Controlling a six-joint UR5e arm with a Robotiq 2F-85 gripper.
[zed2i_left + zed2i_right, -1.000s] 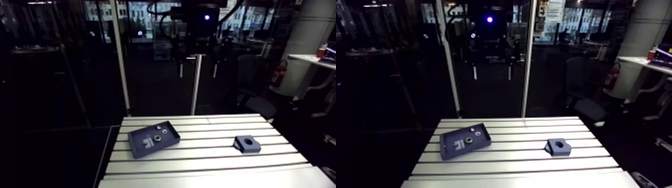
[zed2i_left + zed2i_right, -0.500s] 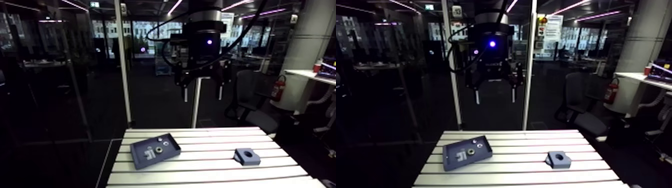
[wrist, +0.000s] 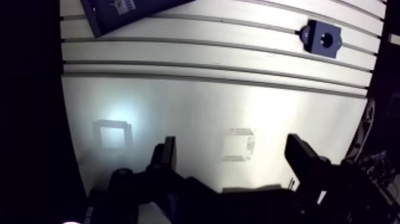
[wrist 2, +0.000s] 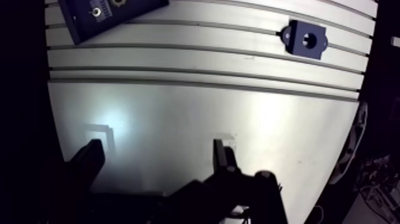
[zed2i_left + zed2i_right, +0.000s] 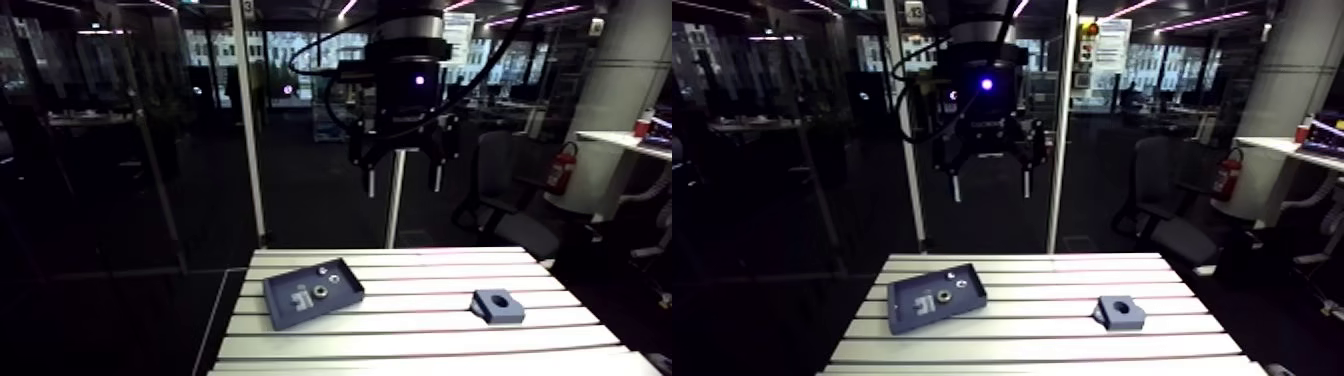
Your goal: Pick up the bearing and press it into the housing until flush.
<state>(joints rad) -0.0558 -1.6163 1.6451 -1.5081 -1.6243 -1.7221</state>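
Two jaws hang spread and empty, high above the middle of the tabletop (image 3: 196,113). Well ahead of them, off to one side, sits a dark tray (image 5: 283,298) holding the bearing (image 5: 322,291), a small ring lying flat (round, so no long axis to line up with). The housing (image 5: 506,311) rests well apart on the other side. The arm view shows the whole tray and the jaws' height. The wrist view clips the tray at its edge but shows that nothing sits between the jaws.

Surroundings dim; table (image 3: 208,107) bright, glare patch (image 3: 116,116) ahead of gripper (image 3: 232,143); fingers (image 3: 166,156) dark silhouettes; slots (image 3: 196,62) curve toward edges
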